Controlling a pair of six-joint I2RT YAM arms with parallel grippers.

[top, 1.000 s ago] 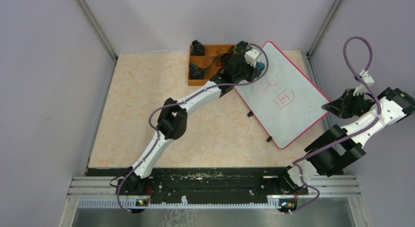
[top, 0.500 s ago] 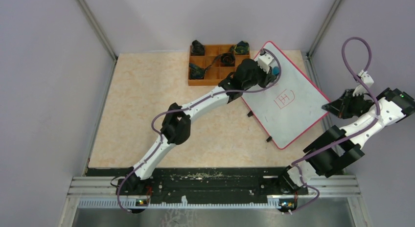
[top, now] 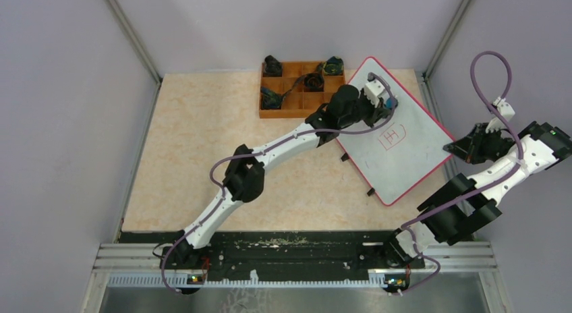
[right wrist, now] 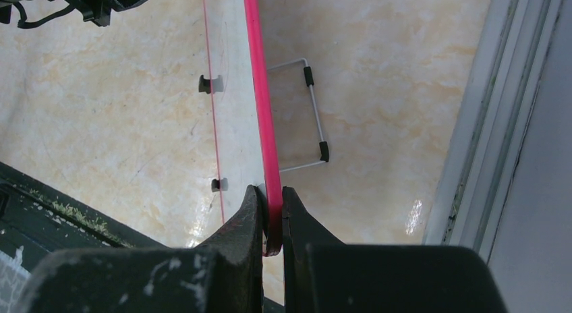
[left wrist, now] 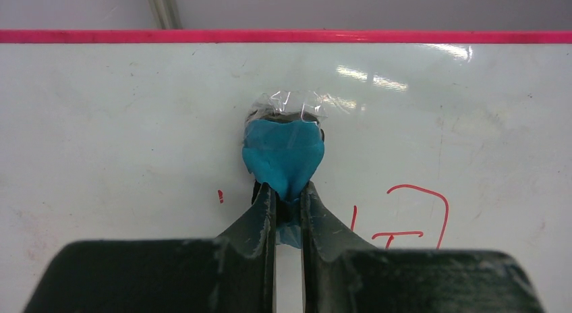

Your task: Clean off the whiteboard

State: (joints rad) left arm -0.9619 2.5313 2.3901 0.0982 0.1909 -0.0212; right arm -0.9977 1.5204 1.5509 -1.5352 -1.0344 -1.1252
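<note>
Overhead, we see the left arm stretched far from its base at the near edge, slanting up and to the right across the bench (top: 195, 151), elbow bent about midway, wrist over the far part of the whiteboard (top: 411, 158). The left gripper (top: 386, 102) has its jaws nearly closed, pinching a blue pad (left wrist: 283, 154) by its narrow end. The pad's broad end meets the white surface, not far from the red rim that crosses the top of the wrist view (a scrap of clear film crinkles at its tip). Red marks (left wrist: 415, 215) lie just to the right of the gripper, their lower strokes cut off behind its fingers.

The right arm is folded at the right side, forearm rising outward and wrist turned back toward the board's right corner. The right gripper (right wrist: 271, 212) is closed on the red rim, which passes between its jaws.

The whiteboard sits on the right half of the bench, turned at an angle, its far corner near an orange tray (top: 273, 113).

From above, the left wrist hides most of the pad. We cannot tell how hard the pad presses, nor make out the small dark things in the tray. In the right wrist view a wire stand (right wrist: 317, 117) shows beyond the board's edge; whether that edge is lifted, we cannot tell.
</note>
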